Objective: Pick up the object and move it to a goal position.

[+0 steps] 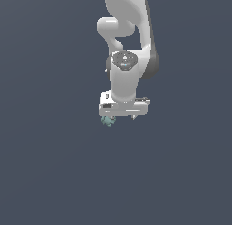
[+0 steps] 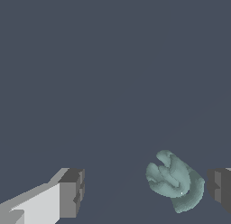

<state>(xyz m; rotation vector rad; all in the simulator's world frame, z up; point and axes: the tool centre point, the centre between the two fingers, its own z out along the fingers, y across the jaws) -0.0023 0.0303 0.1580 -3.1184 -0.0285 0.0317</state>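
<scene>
One small lumpy teal-green object (image 2: 173, 180) on a plain dark grey-blue surface (image 2: 113, 74), lying between the two fingers of the end effector (image 2: 146, 191). End effector spread wide, jaws well apart, nothing pinched. In the wrist view, object much nearer one dark grey fingertip (image 2: 220, 189) than the other (image 2: 72, 193); a narrow gap to the near pad, a wide stretch of bare surface to the far one. No contact visible with either pad. Bumpy, folded outline on the object, paler ridges toward the far finger, a darker rounded lobe toward the near one.

In the exterior view, white arm (image 1: 127, 42) reaching straight down, wrist housing directly above the object (image 1: 108, 121). End effector (image 1: 122, 116) mostly hidden under the white hand body; only short dark finger stubs visible at its lower edge. Object peeking out just below the hand, toward the exterior view's left end of it, partly covered by the hand. Whether resting on the surface or slightly above it, cannot tell.
</scene>
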